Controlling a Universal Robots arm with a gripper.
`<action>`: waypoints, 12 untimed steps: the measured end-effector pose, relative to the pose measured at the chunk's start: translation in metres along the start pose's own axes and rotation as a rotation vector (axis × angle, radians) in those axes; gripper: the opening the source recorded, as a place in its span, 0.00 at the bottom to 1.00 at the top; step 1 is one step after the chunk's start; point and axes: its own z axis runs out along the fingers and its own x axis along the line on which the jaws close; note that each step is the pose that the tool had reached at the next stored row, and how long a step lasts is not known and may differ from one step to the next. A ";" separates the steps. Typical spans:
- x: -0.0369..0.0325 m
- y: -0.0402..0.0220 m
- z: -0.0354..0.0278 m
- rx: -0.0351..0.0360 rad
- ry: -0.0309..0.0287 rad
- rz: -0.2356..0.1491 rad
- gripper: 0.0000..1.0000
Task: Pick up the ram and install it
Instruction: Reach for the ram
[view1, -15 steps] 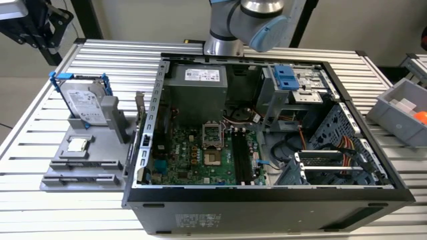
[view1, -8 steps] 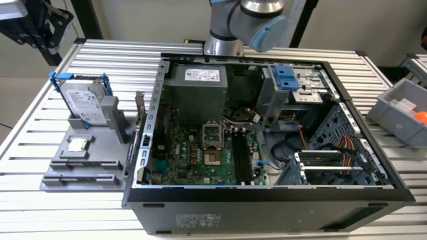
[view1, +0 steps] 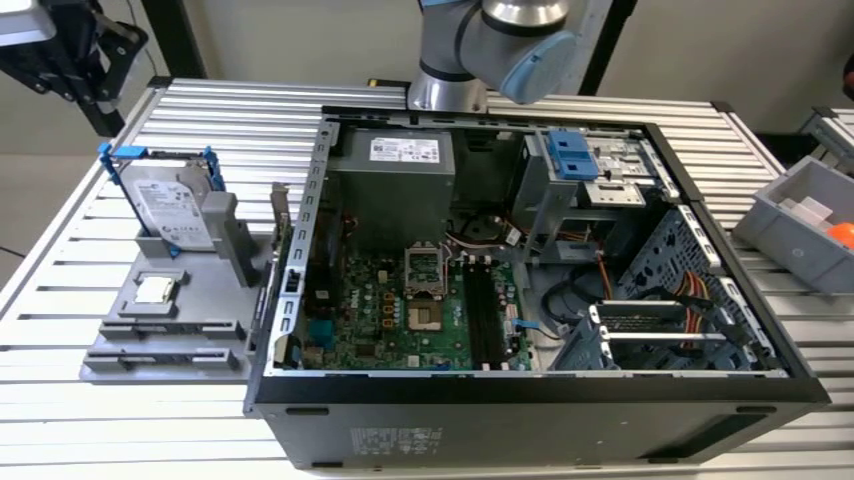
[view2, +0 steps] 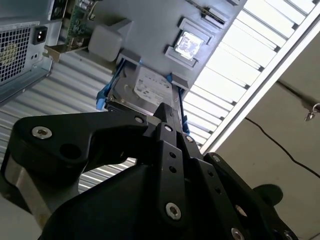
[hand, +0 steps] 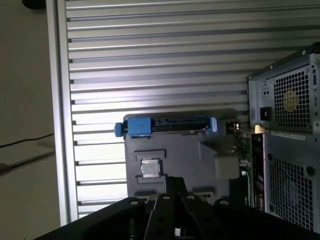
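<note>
While the ram (hand: 244, 155) stands on edge in the long low holders at the front of the grey fixture (hand: 200, 137), you are at the approach step. The fingers (hand: 172, 186) sit together, empty, well apart from it. Pickup calls for parting them across the thin board. Hard drive (hand: 165, 125) and CPU chip (hand: 149, 168) stand near; the case wall crowds one side.

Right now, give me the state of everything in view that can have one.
Black computer case: on its side, open.
Silver hard drive in blue bracket: upright in grey holder.
Small square silver CPU chip: flat in the holder.
Green expansion card: on edge beside the case.
Long black memory slots: look empty.
</note>
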 end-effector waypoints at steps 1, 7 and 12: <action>-0.0006 -0.0014 -0.0001 0.0001 0.0000 0.000 0.00; -0.0036 -0.0088 -0.0004 0.0001 0.0006 0.000 0.00; -0.0060 -0.0142 -0.0006 0.0001 0.0015 0.000 0.00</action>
